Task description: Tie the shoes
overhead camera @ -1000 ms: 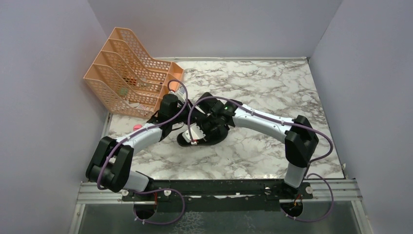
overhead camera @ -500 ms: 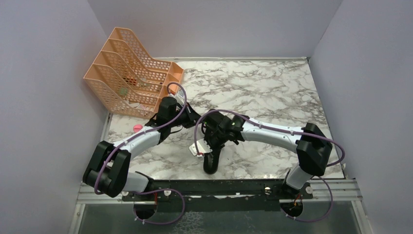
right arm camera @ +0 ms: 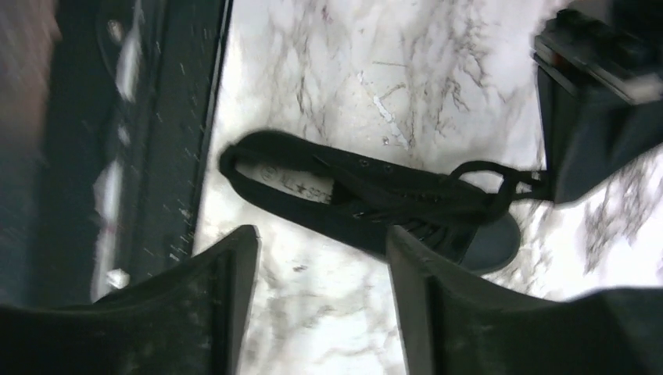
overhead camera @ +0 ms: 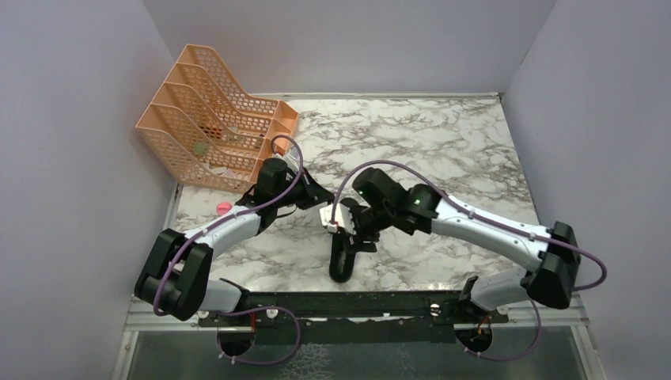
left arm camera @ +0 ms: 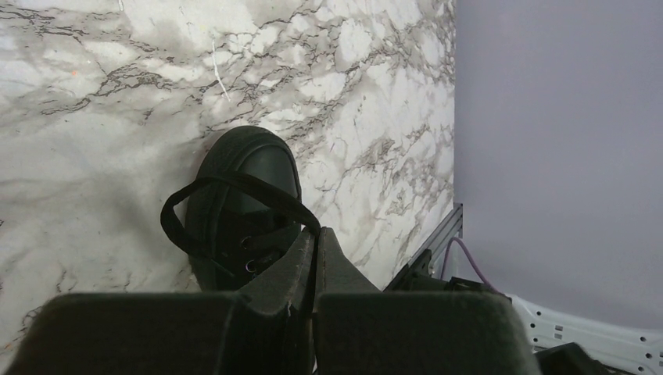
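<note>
Pinching my left gripper (left arm camera: 316, 234) tight, I hold a loop of black lace (left arm camera: 227, 181) curving slackly over the shoe (right arm camera: 367, 195). My right gripper (right arm camera: 319, 234) hangs spread above it, gripping nothing. That black low-cut shoe lies on the marble table (overhead camera: 443, 142), close to the near rail (overhead camera: 356, 301), between my arms. No knot or bow shows; I judge crossing, looping and cinching all remain.

Black shoe on marble, seen between spread fingers.
The right gripper (right arm camera: 320, 234) hung open above the shoe (right arm camera: 367, 195), nothing held. The shoe lay on the marble table (right arm camera: 313, 70), heel towards the dark rail (right arm camera: 156, 117) at left, toe at right. A loop of lace (right arm camera: 500, 178) ran up to the left gripper (right arm camera: 575, 156) at upper right.
</note>
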Robot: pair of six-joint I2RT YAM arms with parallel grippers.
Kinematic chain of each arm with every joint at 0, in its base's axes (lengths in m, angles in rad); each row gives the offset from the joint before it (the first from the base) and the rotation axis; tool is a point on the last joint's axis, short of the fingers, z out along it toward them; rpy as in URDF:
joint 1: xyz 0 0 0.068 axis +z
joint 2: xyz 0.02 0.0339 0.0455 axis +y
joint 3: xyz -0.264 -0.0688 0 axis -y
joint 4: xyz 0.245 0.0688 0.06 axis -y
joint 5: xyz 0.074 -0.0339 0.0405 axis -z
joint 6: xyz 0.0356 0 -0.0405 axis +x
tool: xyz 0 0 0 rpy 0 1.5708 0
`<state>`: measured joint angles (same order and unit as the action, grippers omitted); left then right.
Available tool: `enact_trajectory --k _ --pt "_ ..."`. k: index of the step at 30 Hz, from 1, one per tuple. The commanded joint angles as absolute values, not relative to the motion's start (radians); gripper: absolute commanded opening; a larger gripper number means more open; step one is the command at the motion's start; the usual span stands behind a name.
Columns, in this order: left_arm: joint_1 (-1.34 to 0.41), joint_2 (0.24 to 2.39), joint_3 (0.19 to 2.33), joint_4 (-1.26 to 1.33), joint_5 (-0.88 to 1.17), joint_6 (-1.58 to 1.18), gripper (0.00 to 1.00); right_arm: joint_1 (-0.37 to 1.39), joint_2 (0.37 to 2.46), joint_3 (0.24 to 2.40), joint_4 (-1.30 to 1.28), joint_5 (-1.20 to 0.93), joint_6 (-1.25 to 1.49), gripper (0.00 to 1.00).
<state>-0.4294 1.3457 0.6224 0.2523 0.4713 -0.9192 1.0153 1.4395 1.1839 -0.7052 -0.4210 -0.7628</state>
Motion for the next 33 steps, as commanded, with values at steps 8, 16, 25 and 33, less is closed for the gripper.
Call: enact_trajectory --k 8,16,25,33 --pt "-0.431 1.354 0.627 0.247 0.501 -0.894 0.00 0.765 1.284 1.010 -0.449 -0.349 0.513 0.65" --pt "-0.436 1.345 0.633 0.211 0.492 -0.894 0.00 0.754 1.567 1.290 -0.739 -0.425 0.717 0.51" --pt "-0.436 1.343 0.628 0.202 0.483 -0.891 0.00 0.882 1.656 1.300 -0.764 -0.310 0.844 0.48" --pt "-0.436 1.343 0.630 0.188 0.495 -0.887 0.00 0.957 1.723 1.320 -0.802 -0.163 0.869 0.46"
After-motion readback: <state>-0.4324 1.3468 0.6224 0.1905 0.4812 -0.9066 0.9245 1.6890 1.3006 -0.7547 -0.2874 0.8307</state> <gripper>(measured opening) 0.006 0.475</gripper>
